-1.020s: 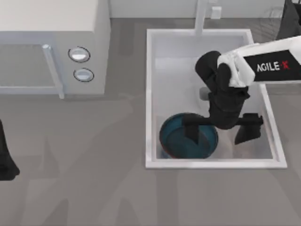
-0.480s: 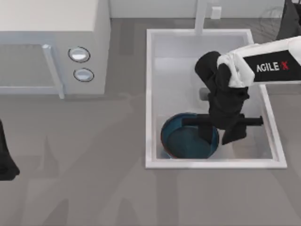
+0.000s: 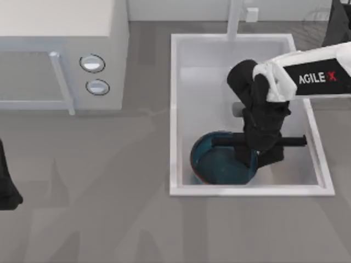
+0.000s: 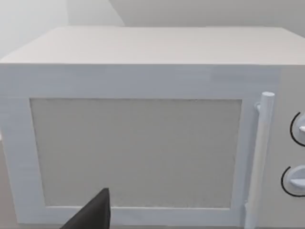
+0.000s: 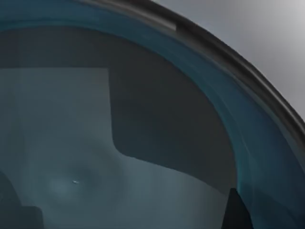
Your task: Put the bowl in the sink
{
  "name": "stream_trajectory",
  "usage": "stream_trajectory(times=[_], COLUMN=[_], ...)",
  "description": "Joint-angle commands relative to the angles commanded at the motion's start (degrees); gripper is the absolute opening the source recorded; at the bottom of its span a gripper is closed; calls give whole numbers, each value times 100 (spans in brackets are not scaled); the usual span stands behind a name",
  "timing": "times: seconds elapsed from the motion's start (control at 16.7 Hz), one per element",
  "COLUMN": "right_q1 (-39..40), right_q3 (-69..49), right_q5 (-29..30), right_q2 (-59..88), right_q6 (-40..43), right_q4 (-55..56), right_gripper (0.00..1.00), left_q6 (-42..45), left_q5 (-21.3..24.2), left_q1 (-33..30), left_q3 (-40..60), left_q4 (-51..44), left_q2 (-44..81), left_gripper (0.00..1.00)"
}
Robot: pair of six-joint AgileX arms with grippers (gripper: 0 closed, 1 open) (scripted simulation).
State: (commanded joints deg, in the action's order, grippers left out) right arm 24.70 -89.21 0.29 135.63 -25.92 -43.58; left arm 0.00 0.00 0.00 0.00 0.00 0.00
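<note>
My right gripper hangs low over the bowl, at its right-hand rim, though whether it is clenched on that rim I cannot tell. The bowl sits in the near end of the sink, close to the near wall. Farther off the basin is bare up to the faucet; my left arm is parked at the counter's left edge.

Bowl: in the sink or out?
In. The bowl sits inside the sink, at its near end, under the right tool.
</note>
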Motion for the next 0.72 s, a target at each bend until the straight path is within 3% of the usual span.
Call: stream_trajectory(times=[0.36, 0.72], right_q1=[-4, -10], right_q3=[-143, -1115], right_q5=[1, -5], right_q2=[-106, -696], right_q6=[1, 11], right_q4=[-224, -1966], right_gripper=[0, 0], left_q6=[0, 0], left_q5=[0, 0], left_q1=[0, 0], left_q3=[0, 0], left_q4=[0, 0], left_q2=[0, 0], left_gripper=[100, 100])
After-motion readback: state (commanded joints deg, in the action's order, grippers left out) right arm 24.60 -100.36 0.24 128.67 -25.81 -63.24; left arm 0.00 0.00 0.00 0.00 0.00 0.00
